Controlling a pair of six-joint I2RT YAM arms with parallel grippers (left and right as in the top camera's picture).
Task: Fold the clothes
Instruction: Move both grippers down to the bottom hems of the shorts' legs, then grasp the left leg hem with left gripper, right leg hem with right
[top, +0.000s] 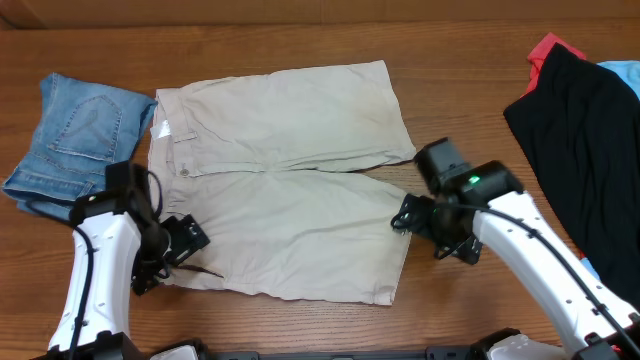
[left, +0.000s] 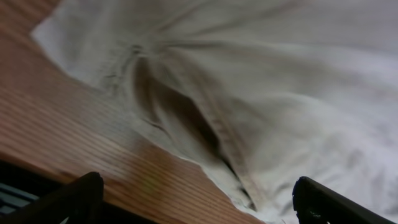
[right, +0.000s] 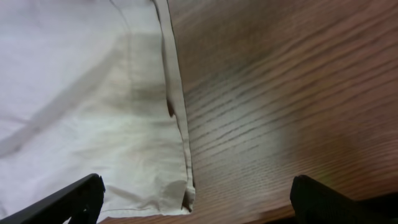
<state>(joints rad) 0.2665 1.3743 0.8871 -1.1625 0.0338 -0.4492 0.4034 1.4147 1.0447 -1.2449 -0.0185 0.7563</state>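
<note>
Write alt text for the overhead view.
Beige shorts lie flat on a wooden table, with the open left gripper at the near waistband corner and the open right gripper at the near leg hem. Folded jeans lie left of them; black, red and blue clothes lie at the right edge.

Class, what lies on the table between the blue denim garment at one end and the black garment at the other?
The beige shorts, spread flat on the wood; the overhead view shows this.
</note>
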